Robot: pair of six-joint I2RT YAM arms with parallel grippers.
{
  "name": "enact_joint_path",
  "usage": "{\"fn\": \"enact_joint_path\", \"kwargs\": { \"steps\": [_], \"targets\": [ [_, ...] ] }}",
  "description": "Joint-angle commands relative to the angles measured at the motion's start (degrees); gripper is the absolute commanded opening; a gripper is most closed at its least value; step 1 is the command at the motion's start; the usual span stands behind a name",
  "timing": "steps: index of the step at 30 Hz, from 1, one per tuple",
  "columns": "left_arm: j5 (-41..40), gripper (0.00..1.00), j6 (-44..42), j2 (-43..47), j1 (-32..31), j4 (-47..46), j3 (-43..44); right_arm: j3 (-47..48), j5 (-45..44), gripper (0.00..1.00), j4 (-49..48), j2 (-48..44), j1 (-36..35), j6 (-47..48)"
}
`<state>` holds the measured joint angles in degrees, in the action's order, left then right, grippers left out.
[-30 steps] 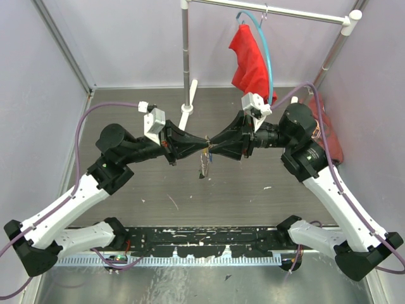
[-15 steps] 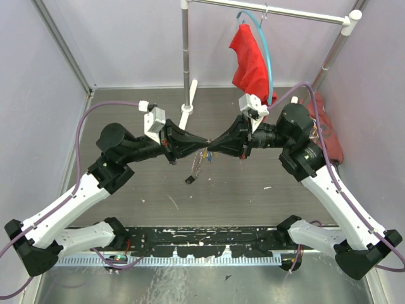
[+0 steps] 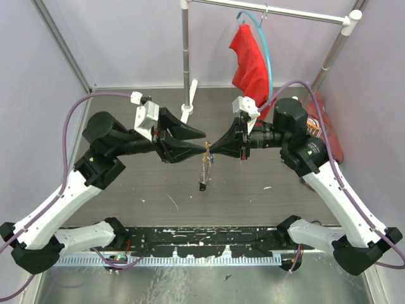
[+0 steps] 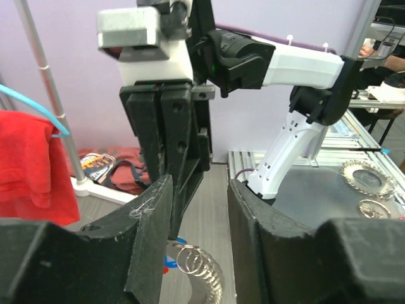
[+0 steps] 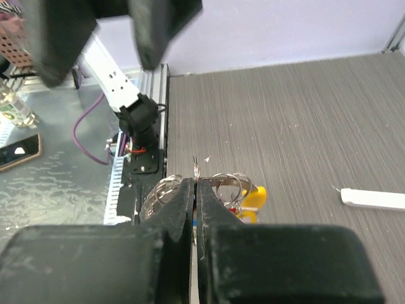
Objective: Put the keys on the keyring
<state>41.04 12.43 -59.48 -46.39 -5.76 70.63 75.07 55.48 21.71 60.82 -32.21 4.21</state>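
**A:** L tool: jaws apart now. A sec ago they were shut, tip-to-tip w/ the other one. It's let go & risen a little.

**B:** Agreed. R tool has clamped down on the keyring. Its wrist cam shows the fingers pressed together w/ thin wire poking up between them.

**A:** So the bunch now hangs from R alone. The keys dangle at 6 from its tip, over the surface. They don't touch it.

**B:** One yellow-headed key sits at 3 of the fingers. We can't count how many are threaded.

**A:** We read it as handover done. L is free, prob. to re-grip the ring or fetch another key. Risk: the bunch swings while we line up.
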Motion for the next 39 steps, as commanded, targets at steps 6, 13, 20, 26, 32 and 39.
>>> {"fn": "enact_joint_path", "kwargs": {
  "steps": [6, 13, 20, 26, 32, 39],
  "targets": [
    [-0.1, 0.54, -12.9, -4.4, -0.2, 30.9, 12.6, 7.3, -8.1, 0.01, 14.7, 2.5, -3.1, 10.0],
    [-0.1, 0.57, -18.4, -6.4, -0.2, 40.1, 14.9, 9.1, -15.4, 0.01, 18.7, 4.9, -10.0, 11.0],
    [-0.5, 0.47, -24.5, -9.1, -0.2, 50.8, 18.9, 9.8, -16.0, 0.01, 19.2, 5.2, -10.7, 11.0],
    [0.0, 0.46, -25.4, -10.4, -0.3, 52.3, 19.3, 9.8, -15.8, 0.01, 18.9, 5.2, -10.8, 11.1],
    [0.6, 0.4, -25.0, -11.3, -0.3, 51.5, 19.3, 9.4, -14.9, 0.01, 18.1, 4.9, -10.8, 10.7],
    [-0.9, 0.39, -24.3, -11.2, -0.3, 49.0, 18.9, 8.9, -13.4, 0.01, 17.2, 4.8, -10.9, 10.3]
  ]
}}
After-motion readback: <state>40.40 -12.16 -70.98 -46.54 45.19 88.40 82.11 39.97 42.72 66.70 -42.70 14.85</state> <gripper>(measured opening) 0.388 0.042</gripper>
